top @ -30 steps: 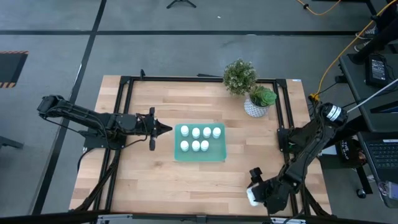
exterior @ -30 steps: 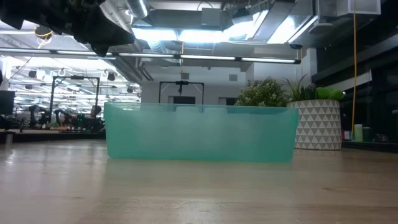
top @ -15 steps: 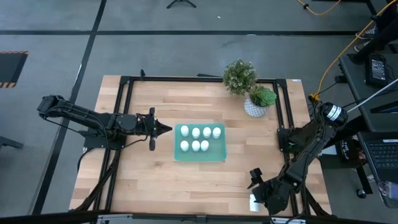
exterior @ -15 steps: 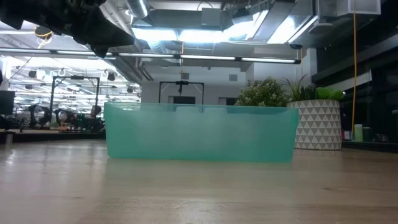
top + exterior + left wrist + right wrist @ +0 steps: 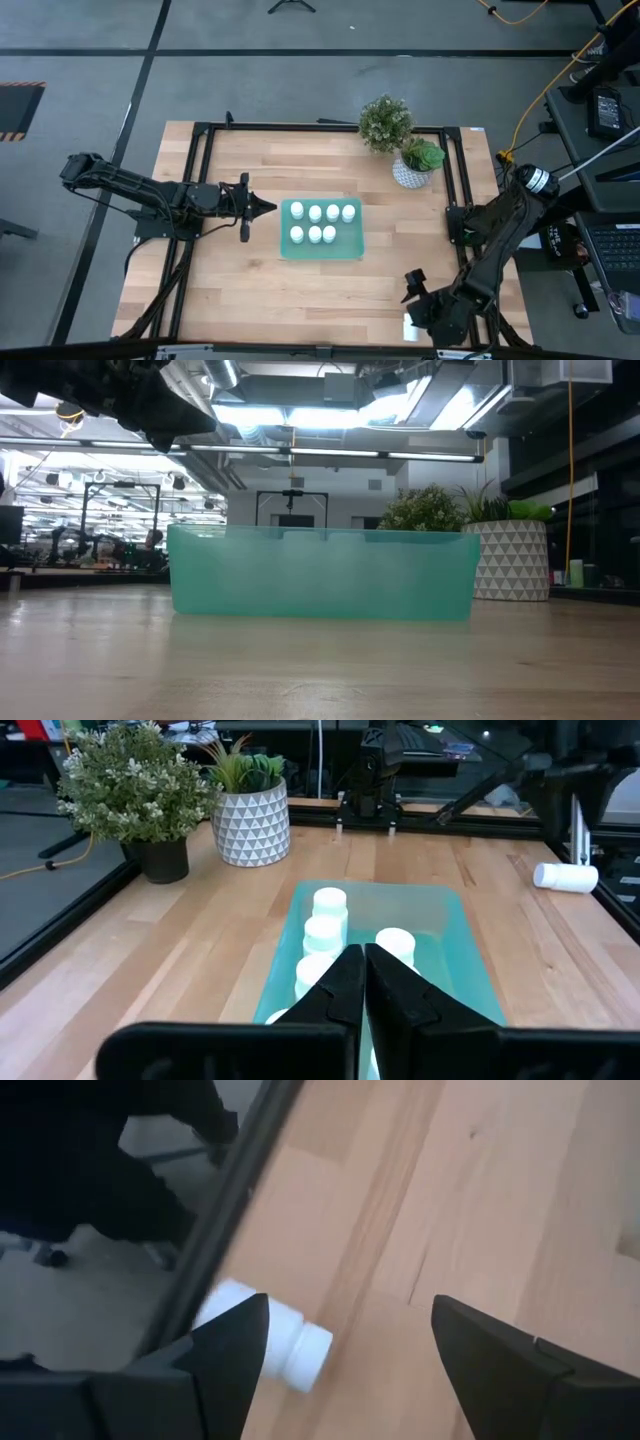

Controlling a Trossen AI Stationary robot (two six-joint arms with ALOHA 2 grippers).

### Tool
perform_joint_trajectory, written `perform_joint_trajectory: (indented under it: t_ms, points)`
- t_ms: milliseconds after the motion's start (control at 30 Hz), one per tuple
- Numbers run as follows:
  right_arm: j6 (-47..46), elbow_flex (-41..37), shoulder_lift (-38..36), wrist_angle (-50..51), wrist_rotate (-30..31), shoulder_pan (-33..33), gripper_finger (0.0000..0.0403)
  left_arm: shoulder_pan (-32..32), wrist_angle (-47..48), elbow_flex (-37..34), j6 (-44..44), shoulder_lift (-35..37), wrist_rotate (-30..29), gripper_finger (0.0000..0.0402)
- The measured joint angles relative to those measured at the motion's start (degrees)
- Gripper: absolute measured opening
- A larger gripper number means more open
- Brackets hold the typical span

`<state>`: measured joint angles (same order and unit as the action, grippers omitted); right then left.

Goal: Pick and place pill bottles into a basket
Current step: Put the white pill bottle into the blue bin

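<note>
White plastic, lying on its side: the last pill bottle [image 5: 268,1338] rests at the near right corner of the wooden surface [image 5: 250,280], right against the dark frame rail. Seven bottles [image 5: 321,223] already stand capped in the teal basket [image 5: 345,246] at mid-surface, four in the far row and three in the near row, so one slot is open at the near right.

Right tool [image 5: 345,1342] hangs low over the corner with its fingers spread wide, holding nothing, and the stray bottle sits just off to one finger's side rather than squarely between them. Left tool [image 5: 364,982] waits to the left of the basket, fingers pressed together, empty, pointing at the basket.

Now, the bottle itself: it looks light, stiff and smooth, and being round and on its side it will likely roll at a nudge. The rail behind it probably stops it rolling off, but also crowds one finger. My call is to take it across the body, just behind the cap, fingers squarely either side. A squeeze near the end could squirt it out.
</note>
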<state>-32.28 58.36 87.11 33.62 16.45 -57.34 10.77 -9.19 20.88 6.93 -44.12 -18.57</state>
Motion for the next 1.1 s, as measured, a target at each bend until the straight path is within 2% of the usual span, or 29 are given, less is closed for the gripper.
perform_joint_trajectory:
  t_ms: [200, 500, 633, 833, 1100]
  points:
    - [-7.93, 4.38, 0.00, 3.21, 0.31, 0.59, 0.0281, -0.01, 0.00, 0.00, -0.12, 0.00, 0.00, 0.0008]
    - [-32.00, 8.03, 0.00, 13.13, 0.08, 1.73, 0.0281, -0.01, 0.00, 0.00, -0.12, 0.00, 0.20, 0.0012]
    - [-42.08, 8.25, 0.00, 15.69, -3.48, 1.73, 0.0281, -0.01, 0.00, 0.00, 0.19, 0.00, 0.20, 0.0008]
    - [-56.73, 8.21, 0.00, 18.23, -7.74, 1.73, 0.0281, 0.01, 0.00, 0.00, 6.22, 0.00, 0.20, 0.0011]
    - [-73.74, 8.14, 0.00, 20.84, -11.68, 1.29, 0.0281, 0.01, -0.02, 0.00, 2.48, 0.00, 0.04, 0.0007]
